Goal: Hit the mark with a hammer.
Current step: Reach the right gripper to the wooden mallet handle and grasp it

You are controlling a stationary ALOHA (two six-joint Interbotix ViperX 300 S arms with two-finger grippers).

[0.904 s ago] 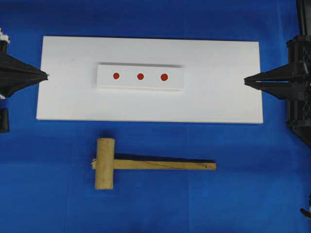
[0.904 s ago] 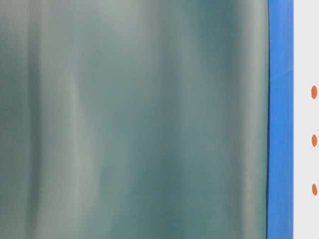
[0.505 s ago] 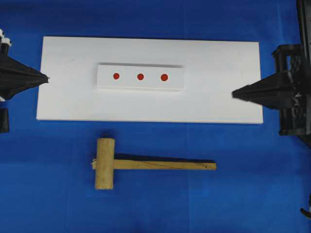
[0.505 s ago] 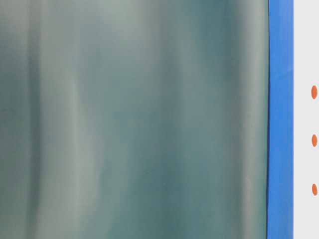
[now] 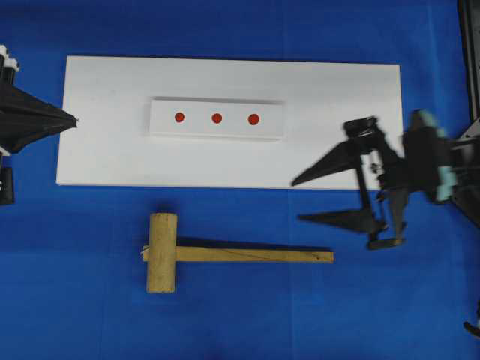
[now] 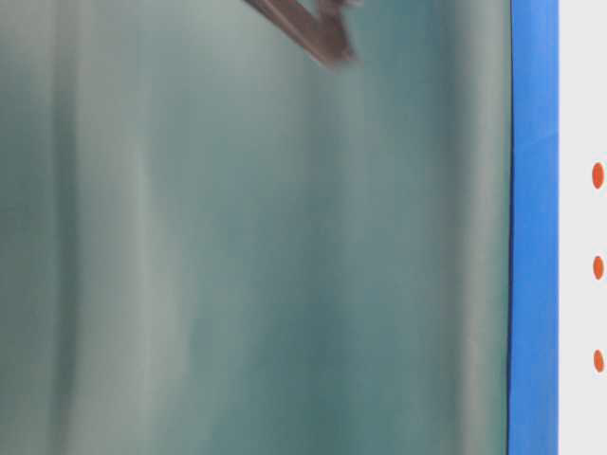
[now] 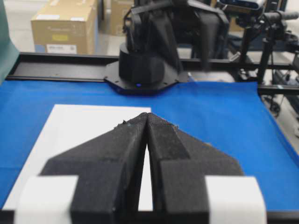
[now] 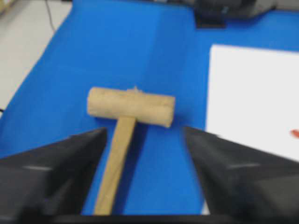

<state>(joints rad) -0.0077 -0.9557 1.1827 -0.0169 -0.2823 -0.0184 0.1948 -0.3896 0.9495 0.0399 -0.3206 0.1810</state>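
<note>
- Right gripper [image 5: 298,199] hangs with its jaws spread wide, nothing between them, just off the handle's free end.
- The hammer [image 5: 225,253] lies flat on the blue cloth [image 5: 75,315], at 6 o'clock from the white block [image 5: 217,118]; head toward 9 o'clock, handle toward 3 o'clock.
- Three red marks sit in a row along the block's top, bare, on the white board [image 5: 337,97].
- Left gripper [image 5: 73,118] waits at the board's 9 o'clock edge, jaws pressed together, empty.
</note>
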